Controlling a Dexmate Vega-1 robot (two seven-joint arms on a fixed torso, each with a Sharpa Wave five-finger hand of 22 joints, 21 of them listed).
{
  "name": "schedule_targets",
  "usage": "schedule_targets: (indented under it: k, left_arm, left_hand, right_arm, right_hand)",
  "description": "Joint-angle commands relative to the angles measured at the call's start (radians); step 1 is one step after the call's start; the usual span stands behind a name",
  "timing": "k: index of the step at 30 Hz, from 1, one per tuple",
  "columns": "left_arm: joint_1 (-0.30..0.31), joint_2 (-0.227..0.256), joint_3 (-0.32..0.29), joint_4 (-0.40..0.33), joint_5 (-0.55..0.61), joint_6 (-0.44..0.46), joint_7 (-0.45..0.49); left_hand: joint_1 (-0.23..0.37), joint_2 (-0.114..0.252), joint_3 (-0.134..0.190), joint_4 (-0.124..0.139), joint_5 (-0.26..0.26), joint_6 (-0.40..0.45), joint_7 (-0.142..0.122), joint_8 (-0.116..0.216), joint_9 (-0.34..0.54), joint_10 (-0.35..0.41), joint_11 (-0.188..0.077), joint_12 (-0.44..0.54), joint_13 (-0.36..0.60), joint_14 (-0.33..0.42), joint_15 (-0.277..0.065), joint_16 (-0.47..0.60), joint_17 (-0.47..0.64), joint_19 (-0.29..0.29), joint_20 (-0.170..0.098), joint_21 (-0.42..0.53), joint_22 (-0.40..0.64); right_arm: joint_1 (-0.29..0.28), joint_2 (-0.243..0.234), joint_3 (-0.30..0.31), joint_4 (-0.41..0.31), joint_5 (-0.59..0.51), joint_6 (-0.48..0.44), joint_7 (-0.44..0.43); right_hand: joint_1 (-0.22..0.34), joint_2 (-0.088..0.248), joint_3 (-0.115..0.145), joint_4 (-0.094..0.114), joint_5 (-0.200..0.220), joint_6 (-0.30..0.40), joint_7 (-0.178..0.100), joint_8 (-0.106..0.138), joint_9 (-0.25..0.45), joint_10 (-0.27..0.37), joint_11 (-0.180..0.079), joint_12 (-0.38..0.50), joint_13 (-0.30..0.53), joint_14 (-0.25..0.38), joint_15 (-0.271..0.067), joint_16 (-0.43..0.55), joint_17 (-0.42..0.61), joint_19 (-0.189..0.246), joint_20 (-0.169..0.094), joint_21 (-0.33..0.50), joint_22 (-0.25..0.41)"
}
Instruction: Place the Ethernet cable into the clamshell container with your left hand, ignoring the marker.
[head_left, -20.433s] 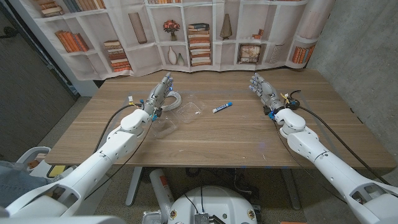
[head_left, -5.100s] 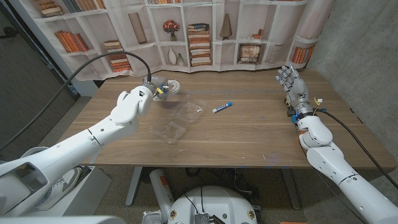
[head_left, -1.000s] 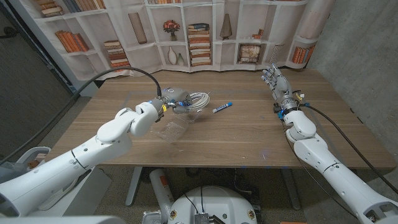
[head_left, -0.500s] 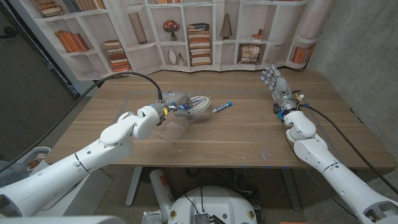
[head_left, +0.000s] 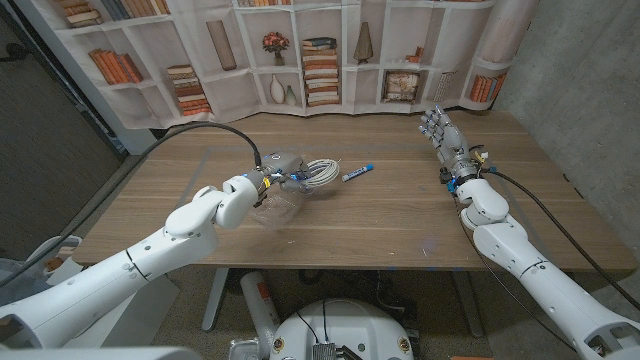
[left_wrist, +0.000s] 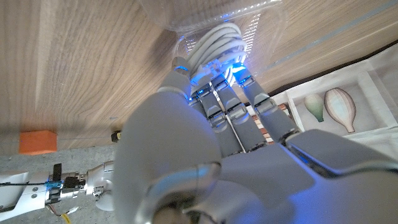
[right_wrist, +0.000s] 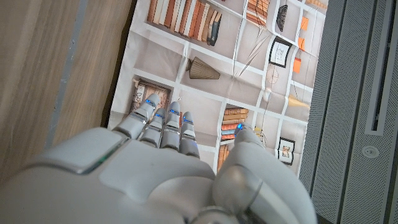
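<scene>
1. Wooden bench, grain running lengthwise.
2. Blue-and-white marker lying flat on the bench, tilted, near mid-bench.
3. Printed bookshelf backdrop hanging behind the bench's far edge.
4. Grey wall at right.

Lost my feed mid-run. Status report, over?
Left hand holds the Ethernet cable over the clamshell container. Right hand open, apart. Marker lies beside, not blocking.
</scene>
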Motion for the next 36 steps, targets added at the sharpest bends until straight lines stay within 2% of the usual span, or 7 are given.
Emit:
schedule_targets:
  k: [1,8,14,23,25,29,36]
  left_arm:
    - [-0.006,0.015,0.003,-0.004,-0.028,0.004,-0.009]
    - [0.004,0.032,-0.014,-0.012,-0.062,-0.007,0.002]
    - [0.010,0.042,-0.025,-0.015,-0.086,-0.009,0.005]
    - [0.016,0.052,-0.028,-0.021,-0.100,0.002,0.005]
    - [0.014,0.056,-0.024,-0.024,-0.090,0.007,0.003]
    - [0.021,0.059,-0.032,-0.026,-0.105,0.006,0.013]
    - [0.040,0.071,-0.052,-0.033,-0.136,-0.005,0.038]
  left_hand:
    - [-0.038,-0.010,0.006,0.032,0.000,0.051,-0.045,-0.021,0.001,-0.041,-0.003,-0.005,0.003,-0.055,-0.081,-0.008,0.002,-0.028,-0.061,-0.011,0.005]
    - [-0.120,-0.050,-0.035,0.064,0.018,-0.043,-0.050,-0.077,-0.002,-0.176,0.007,-0.007,0.012,-0.202,-0.064,-0.005,0.009,-0.097,-0.026,-0.040,0.006]
    - [-0.153,-0.061,-0.052,0.078,0.027,-0.074,-0.048,-0.095,-0.001,-0.220,0.018,-0.007,0.013,-0.238,-0.050,-0.001,0.012,-0.118,-0.010,-0.049,0.006]
    - [-0.206,-0.078,-0.080,0.101,0.057,-0.150,-0.032,-0.133,0.001,-0.329,0.037,-0.008,0.014,-0.362,-0.010,-0.006,0.015,-0.190,0.032,-0.085,0.005]
    - [-0.221,-0.078,-0.086,0.109,0.065,-0.174,-0.033,-0.142,0.002,-0.364,0.047,-0.009,0.014,-0.389,0.010,-0.004,0.016,-0.207,0.043,-0.093,0.005]
    - [-0.237,-0.079,-0.094,0.118,0.073,-0.200,-0.027,-0.151,0.003,-0.397,0.061,-0.008,0.014,-0.422,0.017,-0.005,0.017,-0.228,0.052,-0.103,0.005]
    - [-0.278,-0.086,-0.119,0.139,0.106,-0.332,-0.014,-0.175,0.007,-0.520,0.087,-0.010,0.014,-0.531,0.051,-0.005,0.016,-0.295,0.083,-0.131,0.005]
  right_arm:
    - [0.003,0.001,-0.003,0.009,0.002,-0.001,0.003]
    - [0.012,0.010,-0.009,0.026,0.001,0.004,0.008]
    - [0.021,0.016,-0.013,0.040,0.001,0.008,0.014]
    - [0.024,0.016,-0.017,0.041,-0.001,0.008,0.016]
    - [0.024,0.016,-0.018,0.040,-0.003,0.007,0.016]
    - [0.023,0.015,-0.018,0.037,-0.003,0.006,0.015]
    - [0.021,0.014,-0.019,0.033,-0.004,0.004,0.012]
  right_hand:
    - [-0.007,0.003,0.001,-0.007,0.005,0.011,-0.002,-0.002,0.004,0.006,0.001,-0.004,0.003,0.009,0.003,0.000,0.002,0.008,-0.009,0.004,0.003]
    - [-0.007,0.003,0.001,-0.008,0.005,0.011,-0.002,-0.002,0.004,0.007,0.002,-0.004,0.003,0.009,0.004,0.000,0.002,0.008,-0.008,0.004,0.003]
    - [-0.007,0.003,0.000,-0.008,0.005,0.011,-0.002,-0.002,0.004,0.006,0.002,-0.005,0.003,0.009,0.004,0.000,0.002,0.008,-0.008,0.004,0.003]
    - [-0.007,0.003,0.000,-0.009,0.005,0.011,-0.004,-0.002,0.004,0.007,0.000,-0.005,0.003,0.009,0.003,0.000,0.002,0.008,-0.007,0.004,0.003]
    - [-0.007,0.003,0.000,-0.009,0.005,0.011,-0.005,-0.002,0.004,0.006,0.001,-0.005,0.003,0.009,0.003,0.000,0.002,0.008,-0.007,0.004,0.003]
    - [-0.007,0.003,0.000,-0.010,0.005,0.012,-0.005,-0.002,0.004,0.007,0.000,-0.005,0.003,0.010,0.003,0.000,0.002,0.007,-0.007,0.004,0.003]
    - [-0.006,0.004,0.000,-0.010,0.005,0.012,-0.006,-0.002,0.004,0.007,0.001,-0.005,0.003,0.010,0.003,0.000,0.002,0.007,-0.007,0.004,0.003]
